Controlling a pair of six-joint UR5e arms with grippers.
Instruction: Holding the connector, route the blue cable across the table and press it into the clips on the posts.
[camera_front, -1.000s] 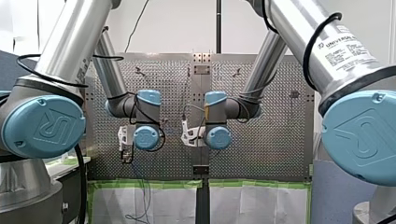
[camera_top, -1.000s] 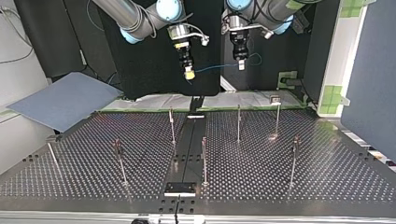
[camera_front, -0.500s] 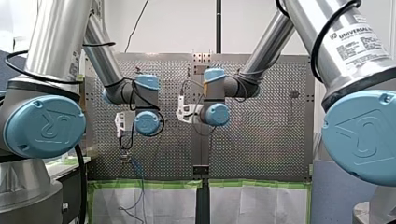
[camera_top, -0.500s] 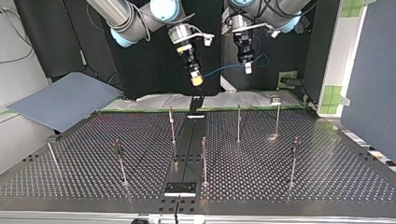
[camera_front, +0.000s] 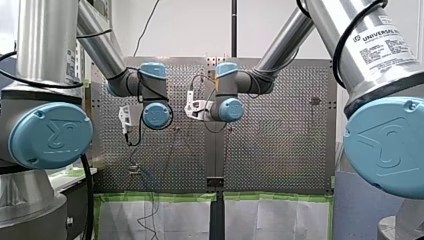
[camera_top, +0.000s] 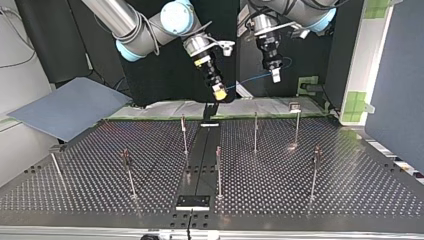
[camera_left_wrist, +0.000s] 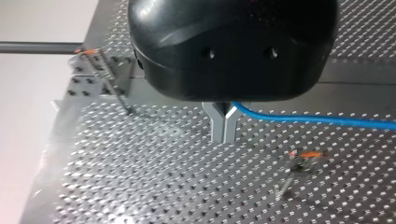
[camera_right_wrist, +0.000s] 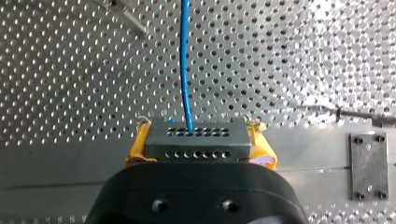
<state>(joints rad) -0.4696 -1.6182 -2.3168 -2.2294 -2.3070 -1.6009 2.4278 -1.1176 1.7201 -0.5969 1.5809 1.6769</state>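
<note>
Your worktop (camera_top: 325, 200) carries its posts (camera_top: 218, 170) bare. No cable sits in any clip, so by my judgement all the routing and pressing is left to do. Both arms hang high over the arms' side of the worktop. Your right end effector (camera_top: 218, 93) clamps the connector (camera_right_wrist: 194, 134) between yellow pads. Your left end effector (camera_left_wrist: 224, 125) is pinched narrow on the blue cable (camera_left_wrist: 303, 120), which spans the gap between them.

Thin upright posts (camera_top: 218, 172) stand scattered over the table (camera_top: 350, 190), with open lanes between them. In the top view's upper middle, the blue cable (camera_top: 250, 80) stretches from the connector (camera_right_wrist: 195, 138) in my right gripper (camera_top: 218, 94) to my left gripper (camera_top: 275, 76), barring the gap between them.
</note>
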